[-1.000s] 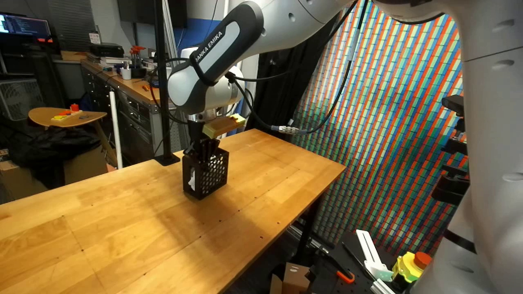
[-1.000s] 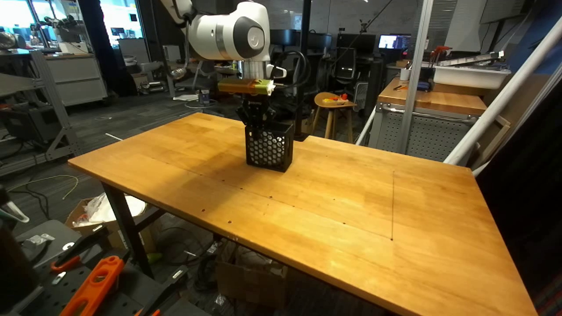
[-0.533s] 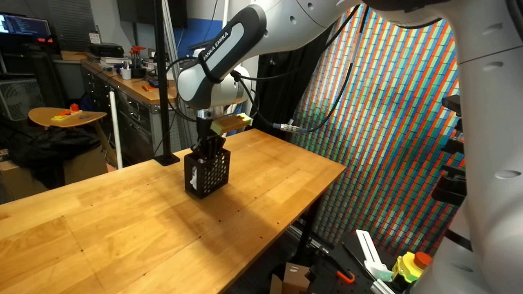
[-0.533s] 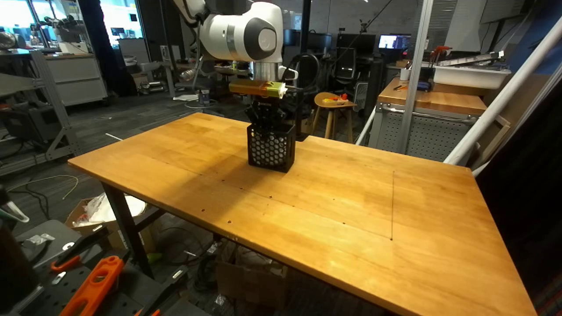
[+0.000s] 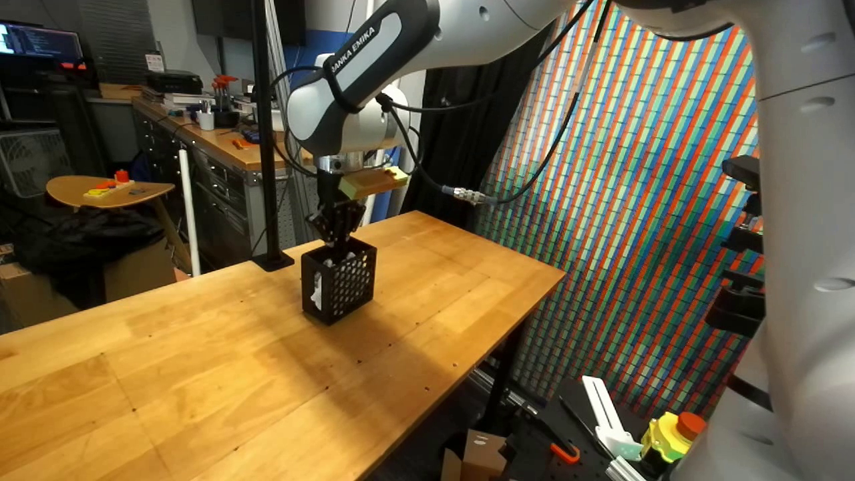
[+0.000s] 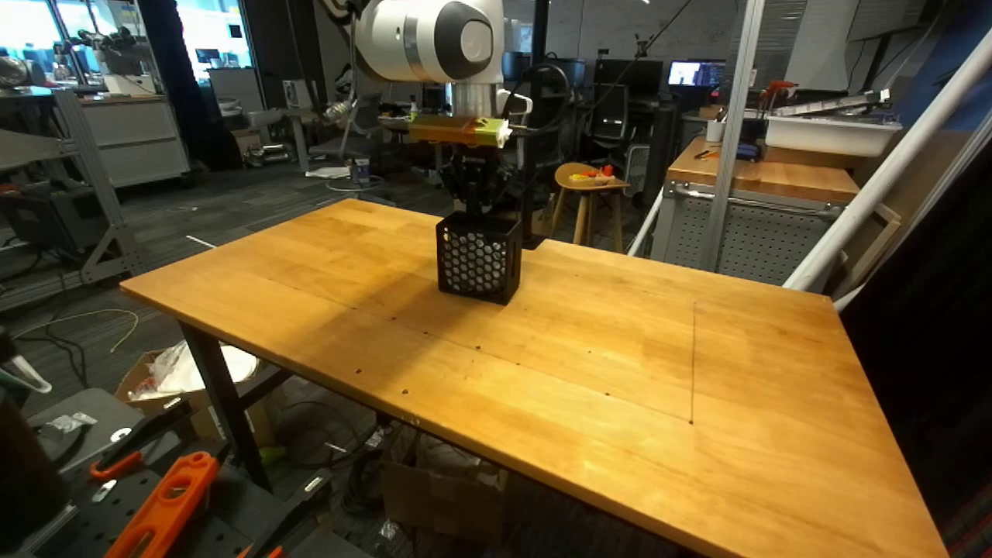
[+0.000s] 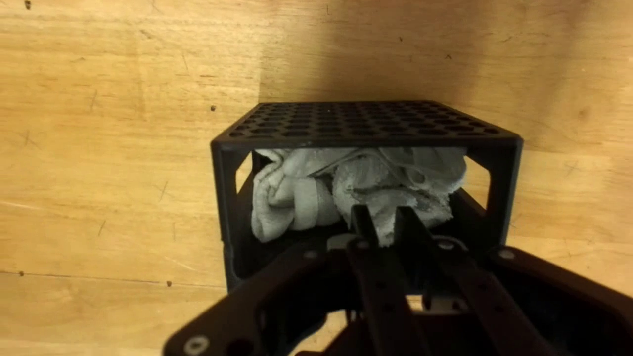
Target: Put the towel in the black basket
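The black basket with honeycomb walls stands upright on the wooden table. It also shows in an exterior view and in the wrist view. The white towel lies crumpled inside the basket. It shows through a side opening and the honeycomb holes. My gripper points down over the basket, with its fingertips about at rim height in both exterior views. Its fingers are parted by a narrow gap. The towel shows beyond this gap, and nothing appears held.
The wooden table surrounds the basket. A black post with a base plate stands at the table's edge close to the basket and arm. A cable hangs along the arm.
My gripper has risen from inside the basket to about its rim and moved slightly sideways. The basket shifted slightly in the earlier half second. The towel stays in it.
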You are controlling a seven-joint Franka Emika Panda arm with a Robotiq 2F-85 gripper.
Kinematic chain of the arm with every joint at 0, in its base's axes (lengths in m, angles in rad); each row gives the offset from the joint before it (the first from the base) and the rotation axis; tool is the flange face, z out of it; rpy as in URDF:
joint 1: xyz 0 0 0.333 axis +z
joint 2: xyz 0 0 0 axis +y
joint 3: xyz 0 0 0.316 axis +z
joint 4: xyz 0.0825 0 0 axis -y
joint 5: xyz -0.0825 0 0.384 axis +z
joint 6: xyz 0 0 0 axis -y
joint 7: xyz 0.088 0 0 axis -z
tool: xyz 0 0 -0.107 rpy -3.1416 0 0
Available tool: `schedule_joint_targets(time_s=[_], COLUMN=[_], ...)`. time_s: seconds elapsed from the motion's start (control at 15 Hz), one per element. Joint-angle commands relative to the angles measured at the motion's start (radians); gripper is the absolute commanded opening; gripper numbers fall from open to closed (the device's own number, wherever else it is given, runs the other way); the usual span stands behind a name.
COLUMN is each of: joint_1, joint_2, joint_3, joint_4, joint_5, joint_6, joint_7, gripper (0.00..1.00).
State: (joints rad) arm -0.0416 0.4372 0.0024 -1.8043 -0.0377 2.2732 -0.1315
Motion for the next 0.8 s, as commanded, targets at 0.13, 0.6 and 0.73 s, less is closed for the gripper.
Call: schedule_joint_targets(time_s=[0.13,0.6,0.73], joint_1=[0.009,0.009,0.009], joint_2=[-0.013,-0.013,-0.013], joint_3=[-0.001,-0.002,-0.002], joint_4=[0.003,0.003,0.003], joint_5=[0.0,0.0,0.0], joint_6=[-0.013,-0.014,-0.014], joint_7=[0.013,0.015,0.016], gripper=[0.35,0.35,0.35])
